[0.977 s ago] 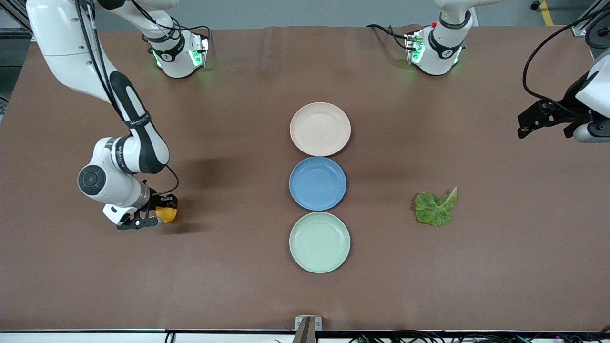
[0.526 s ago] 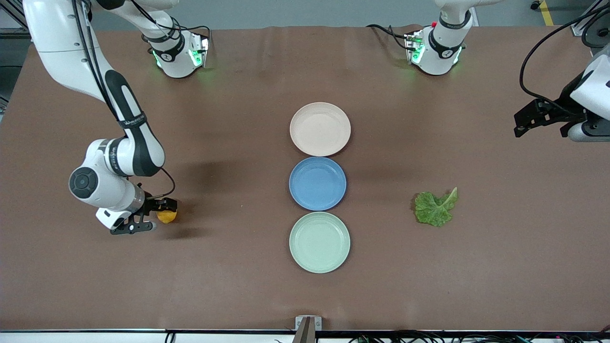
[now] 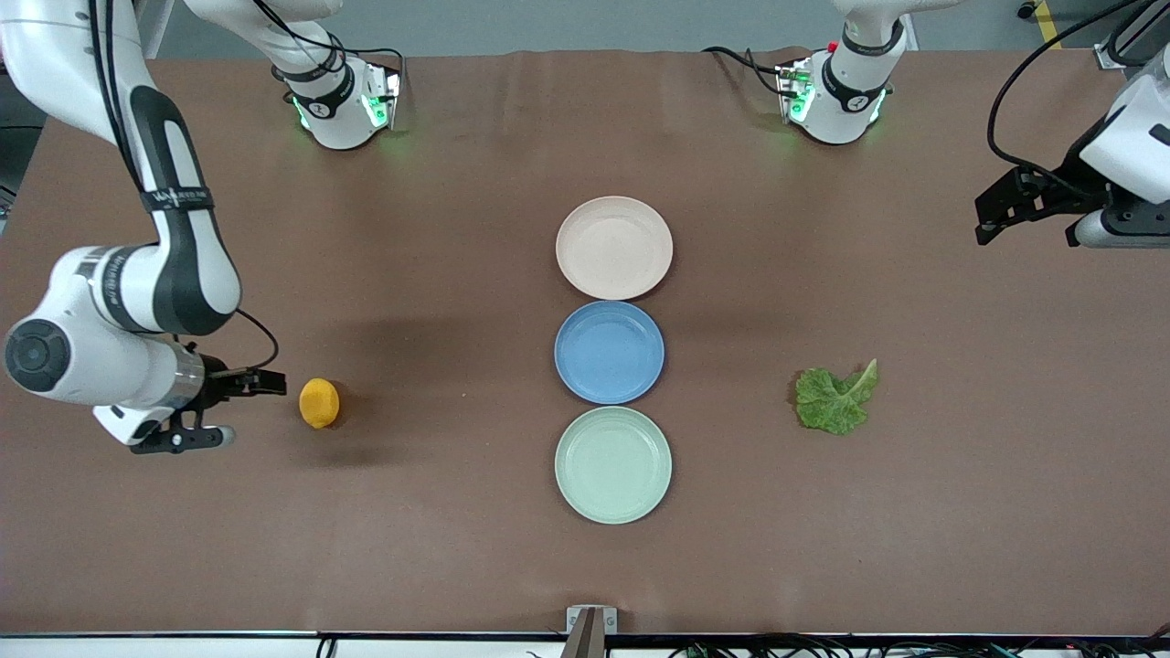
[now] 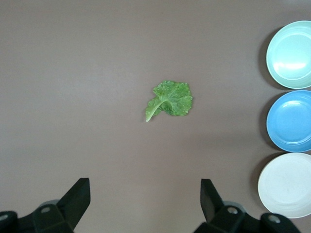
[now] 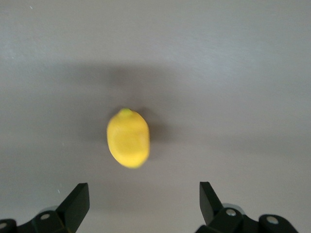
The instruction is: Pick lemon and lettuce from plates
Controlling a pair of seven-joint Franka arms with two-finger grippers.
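Note:
The lemon (image 3: 319,403) lies on the bare table toward the right arm's end, on no plate. My right gripper (image 3: 239,408) is open and empty just beside it, apart from it. In the right wrist view the lemon (image 5: 128,138) lies ahead of the open right gripper (image 5: 144,196). The lettuce (image 3: 836,400) lies flat on the table toward the left arm's end. My left gripper (image 3: 1024,233) is open and empty, up in the air over the table's end. The left wrist view shows the lettuce (image 4: 170,99) well clear of the left gripper (image 4: 145,194). The beige-pink plate (image 3: 613,247) and the mint plate (image 3: 612,464) are empty.
A blue plate (image 3: 609,352) sits empty between the two task plates in a row at mid-table. The three plates also show in the left wrist view: mint (image 4: 291,54), blue (image 4: 291,121), beige (image 4: 286,184). The arm bases (image 3: 343,100) stand along the table's edge.
My right gripper has opened, let go of the lemon and drawn back toward the right arm's end of the table. The lemon stays where it was set. The left gripper has drifted slightly.

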